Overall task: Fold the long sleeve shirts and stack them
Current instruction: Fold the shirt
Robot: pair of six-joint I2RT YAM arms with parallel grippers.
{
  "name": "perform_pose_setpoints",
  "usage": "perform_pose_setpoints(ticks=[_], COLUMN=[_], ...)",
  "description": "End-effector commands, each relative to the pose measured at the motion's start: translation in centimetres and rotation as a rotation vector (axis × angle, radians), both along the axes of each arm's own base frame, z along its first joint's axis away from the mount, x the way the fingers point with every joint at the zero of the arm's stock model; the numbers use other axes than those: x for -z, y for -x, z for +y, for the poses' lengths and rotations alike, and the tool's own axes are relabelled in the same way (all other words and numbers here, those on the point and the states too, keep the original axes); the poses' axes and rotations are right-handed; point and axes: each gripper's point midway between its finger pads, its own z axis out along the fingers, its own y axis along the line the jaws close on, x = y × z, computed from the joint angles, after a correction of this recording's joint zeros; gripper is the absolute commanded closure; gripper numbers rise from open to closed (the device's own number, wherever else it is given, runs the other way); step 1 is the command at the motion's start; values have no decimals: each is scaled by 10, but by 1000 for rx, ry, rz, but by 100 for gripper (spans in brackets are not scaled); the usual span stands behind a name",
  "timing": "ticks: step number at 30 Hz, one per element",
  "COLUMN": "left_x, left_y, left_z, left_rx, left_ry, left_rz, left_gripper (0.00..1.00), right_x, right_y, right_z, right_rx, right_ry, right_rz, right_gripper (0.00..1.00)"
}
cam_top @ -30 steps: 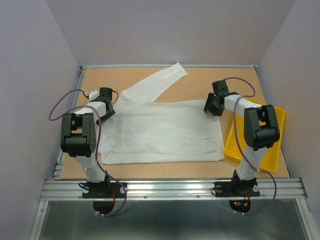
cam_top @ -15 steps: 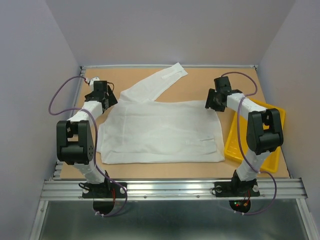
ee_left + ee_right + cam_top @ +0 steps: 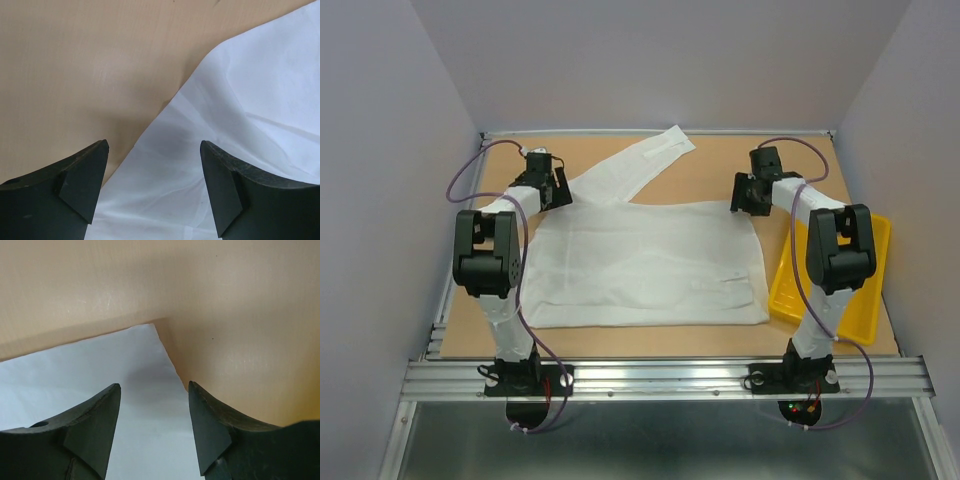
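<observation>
One shirt (image 3: 640, 262), one yellow tray (image 3: 782, 288) and two arms, each with its own tool, are all that can be counted here.

The shirt is white and lies spread flat over the middle of the tabletop (image 3: 720, 170), its long straight side close to the near edge. One sleeve (image 3: 645, 160) runs at a slant to the far edge. The tray sits along the right edge, toward the near right corner. The shirt's right side lies just beside it; whether they touch cannot be told.

The left tool (image 3: 552, 185) is near the far left corner, over the spot where the sleeve meets the body of the shirt. In the left wrist view the left tool (image 3: 153, 145) stands released, its jaws spread wide. Nothing is gripped between them: the shirt's (image 3: 240, 125) slanting edge passes below the gap, with bare tabletop (image 3: 75, 60) to its left.

The right tool (image 3: 745, 195) is over the shirt's far right corner, toward the right edge. In the right wrist view the right tool (image 3: 154, 385) is also released, its jaws less far apart than the left's. The pointed corner of the shirt (image 3: 75, 380) lies below the gap, with bare tabletop (image 3: 225, 315) beyond it. Whether either tool's fingertips rest on the cloth cannot be told.
</observation>
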Motion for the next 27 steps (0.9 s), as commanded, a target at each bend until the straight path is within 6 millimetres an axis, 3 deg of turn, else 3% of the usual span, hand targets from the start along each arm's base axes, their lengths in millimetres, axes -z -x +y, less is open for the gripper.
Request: perform_pose_setpoints(ticks=[1,14,20,27], left_x=[-7,31,41,45], left_y=[-13,-8,-7,-6], left_z=[-5,-6,-8,-8], left_rx=[30,40,48,55], left_ry=[-19,-51,-60,-64], left_rz=[-2,114,148,161], left_gripper=[14,28,34,46], right_x=[-21,-14,-6,18], right_y=[-28,-40,-51,-54], right_z=[6,-10,4,20], right_rx=[-53,-53,-151,-289], right_ry=[-22,-17,-49,-90], right_rz=[-82,-91,-99,-68], right_gripper=[38,38,37,39])
